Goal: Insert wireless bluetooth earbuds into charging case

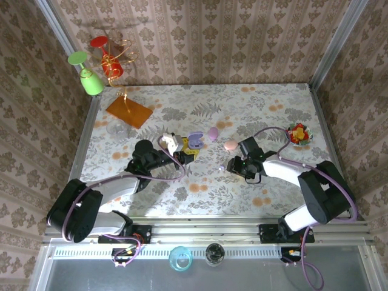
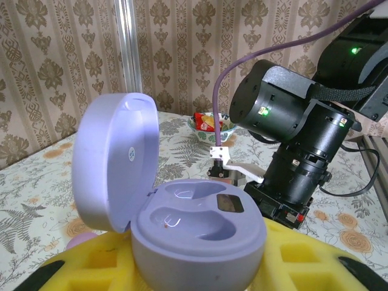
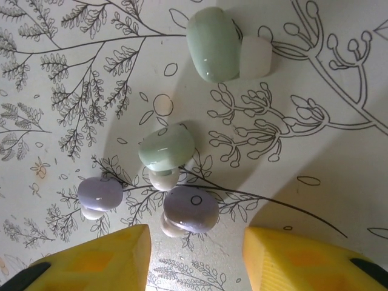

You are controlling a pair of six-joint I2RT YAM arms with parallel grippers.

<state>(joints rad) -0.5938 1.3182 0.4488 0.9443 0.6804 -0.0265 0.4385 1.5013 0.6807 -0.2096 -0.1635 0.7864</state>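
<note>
Nothing is seated yet: the left pincer [image 1: 185, 153] is clamping the open charging case [image 2: 194, 230], its sockets empty. The right pincer [image 3: 194, 254], jaws apart, is hovering above four earbuds [image 3: 167, 147] lying on the desk [image 3: 339, 182], with the two purple earbuds nearest the jaws.

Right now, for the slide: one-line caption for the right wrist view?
Right gripper open above two green earbuds and two purple earbuds loose on the floral-print table.

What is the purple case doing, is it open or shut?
Open. The purple case has its lid standing up on the left side, and both little hollows in its base show, empty.
</note>
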